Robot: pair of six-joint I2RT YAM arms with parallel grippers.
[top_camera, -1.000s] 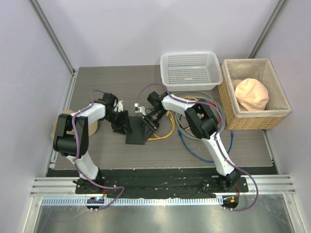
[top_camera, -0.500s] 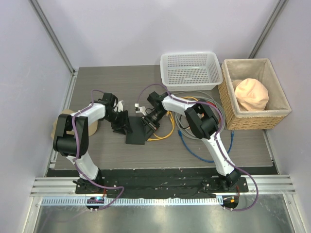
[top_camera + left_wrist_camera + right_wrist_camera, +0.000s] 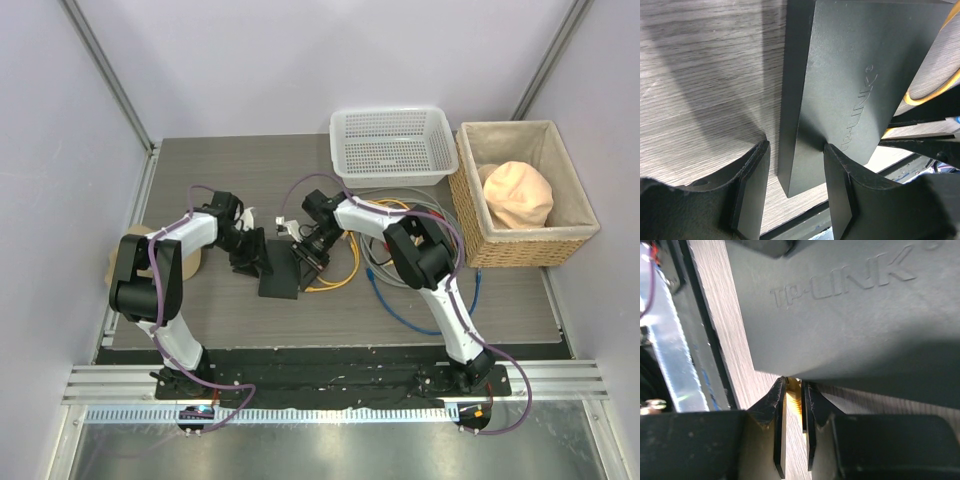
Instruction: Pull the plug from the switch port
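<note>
Right wrist view puts the plug [image 3: 793, 399] at the centre: a sliver of its yellow boot shows just under the switch's [image 3: 855, 315] port edge, and it looks still seated. The right end effector [image 3: 794, 386] is narrow, its two thin fingertips [image 3: 779, 390] pressed in on either side of that boot, so it appears to be holding the plug. This is what has just changed. A second ago these fingers stood noticeably wider, and they have since drawn in, while the arm's posture in the top external view has barely shifted and the switch [image 3: 280, 274] lies in the same spot near the middle of the tabletop [image 3: 230, 165]. The grasp therefore looks made, and the pull itself is not yet done. It will probably need a straight draw away from the port edge, along the yellow cable [image 3: 342, 272] that loops off to the right. On the opposite end, the left end effector [image 3: 796, 186] stands partway apart astride the switch's [image 3: 840, 90] corner. One finger [image 3: 840, 190] lies over the top face and the other sits just beside the side wall with a sliver of wood between, so whether it truly clamps cannot be told. If that brace is loose, the box may slide with the plug. A white mesh basket [image 3: 392, 145] and a wicker basket [image 3: 520, 245] sit side by side at the rear.
</note>
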